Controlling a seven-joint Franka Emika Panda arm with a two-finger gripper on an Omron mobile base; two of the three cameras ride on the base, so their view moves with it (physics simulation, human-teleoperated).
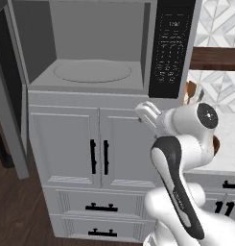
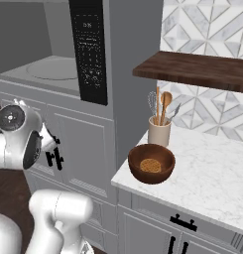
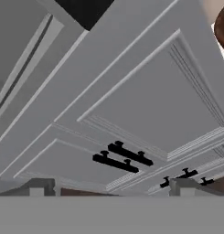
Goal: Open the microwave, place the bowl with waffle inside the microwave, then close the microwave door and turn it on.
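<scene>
Our gripper [image 3: 109,188] is released, its two tips [image 3: 38,186] spread wide with nothing between them. It hangs in front of the grey cabinet doors [image 1: 97,149] below the microwave [image 1: 97,48], and along it we see the paired black door handles [image 3: 122,158] and the panelled fronts. In the left base view the hand [image 1: 148,114] sits near the top right corner of those doors, just below the black keypad panel [image 1: 170,48].

The microwave stands open: we see the grey cavity and the round turntable plate [image 1: 92,71] bare inside it. The microwave door [image 1: 8,86] is swung out to the far left, its edge turned toward us.

To the right, on the white marble counter [image 2: 212,178], the bowl with waffle [image 2: 151,162] sits near the counter's left edge, well apart from our gripper. Just behind it stands the beige utensil holder [image 2: 159,131] with wooden spoons. A dark wooden shelf [image 2: 192,69] runs along the tiled wall above.
</scene>
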